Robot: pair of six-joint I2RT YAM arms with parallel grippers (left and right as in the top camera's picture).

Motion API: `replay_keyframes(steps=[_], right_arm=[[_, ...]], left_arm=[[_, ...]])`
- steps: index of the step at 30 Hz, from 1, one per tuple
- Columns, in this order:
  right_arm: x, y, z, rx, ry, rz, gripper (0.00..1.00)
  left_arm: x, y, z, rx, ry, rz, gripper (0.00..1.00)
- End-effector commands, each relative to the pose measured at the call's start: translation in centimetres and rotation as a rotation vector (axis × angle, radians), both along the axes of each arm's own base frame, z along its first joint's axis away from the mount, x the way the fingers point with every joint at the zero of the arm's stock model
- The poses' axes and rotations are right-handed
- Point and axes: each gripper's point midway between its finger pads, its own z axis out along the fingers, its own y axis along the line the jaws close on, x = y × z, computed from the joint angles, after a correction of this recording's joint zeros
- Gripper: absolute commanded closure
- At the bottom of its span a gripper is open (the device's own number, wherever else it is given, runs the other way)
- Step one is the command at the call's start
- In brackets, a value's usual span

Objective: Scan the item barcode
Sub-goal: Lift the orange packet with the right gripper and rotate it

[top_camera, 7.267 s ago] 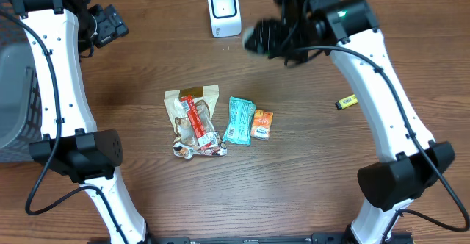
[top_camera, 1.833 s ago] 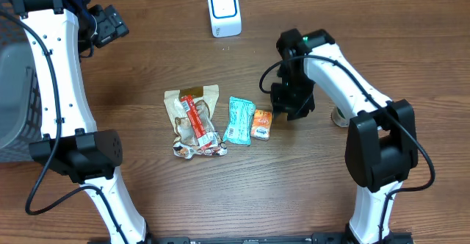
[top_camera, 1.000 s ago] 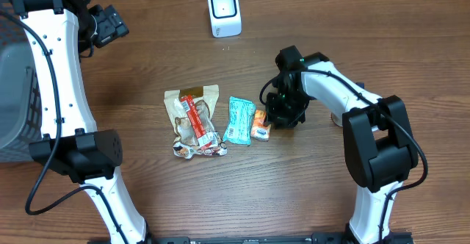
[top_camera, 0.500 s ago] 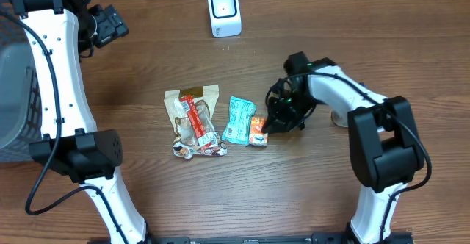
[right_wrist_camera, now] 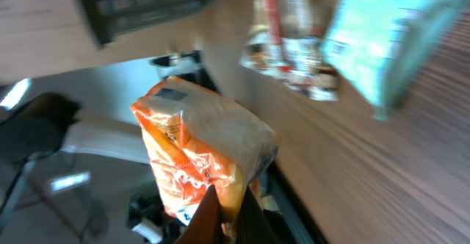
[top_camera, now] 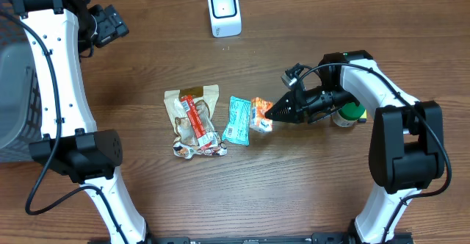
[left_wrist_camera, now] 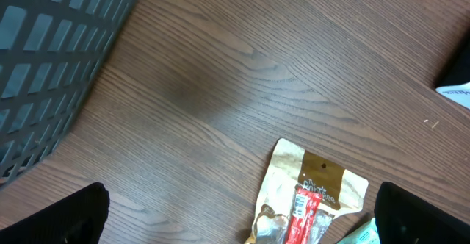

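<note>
Orange packet | pinched in right hand | label print unreadable

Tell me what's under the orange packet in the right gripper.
Bare table shows around the orange packet, pinched by the right gripper. The spot directly beneath is bare table; the teal packet lies beside it.
</note>
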Motion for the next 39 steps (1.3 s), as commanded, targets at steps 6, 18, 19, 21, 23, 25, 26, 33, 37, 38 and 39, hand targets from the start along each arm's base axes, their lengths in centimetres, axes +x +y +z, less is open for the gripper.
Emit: replay_keyframes(steps=[6,18,19,21,23,25,26,33,37,38,39], right_arm=[[0.3,0.8,5.4,0.254,-0.207,-0.030,0.96],[-1.6,0.5,10.3,0.324,-0.335,-0.042,0.96],[-1.7,0.5,10.7,0.329,-0.342,-0.045,0.96],[-1.9,0.5,11.7,0.345,-0.365,-0.052,0.96],[-2.1,0.4,12.4,0.354,-0.377,-0.056,0.96],[-2.4,0.4,13.1,0.360,-0.383,-0.058,0.96],[-2.6,0.4,13.6,0.366,-0.389,-0.061,0.96],[-3.9,0.2,15.8,0.375,-0.402,-0.063,0.96],[-4.8,0.1,17.1,0.380,-0.427,-0.058,0.96],[-5.2,0.0,17.6,0.383,-0.445,-0.055,0.96],[-5.4,0.0,17.8,0.384,-0.452,-0.054,0.96]], left_arm=[[-0.1,-0.3,0.0,0.003,0.004,-0.025,0.00],[-0.1,-0.3,0.0,0.004,0.004,-0.025,0.00],[-0.1,-0.3,0.0,0.004,0.004,-0.025,0.00],[-0.1,-0.3,0.0,0.003,0.004,-0.025,0.00],[-0.1,-0.3,0.0,0.004,0.004,-0.025,0.00],[-0.1,-0.3,0.0,0.004,0.005,-0.025,0.00],[-0.1,-0.3,0.0,0.004,0.004,-0.025,0.00],[-0.1,-0.3,0.0,0.004,0.004,-0.025,0.00],[-0.1,-0.3,0.0,0.004,0.004,-0.025,0.00],[-0.1,-0.3,0.0,0.003,0.004,-0.025,0.00],[-0.1,-0.3,0.0,0.003,0.004,-0.025,0.00]])
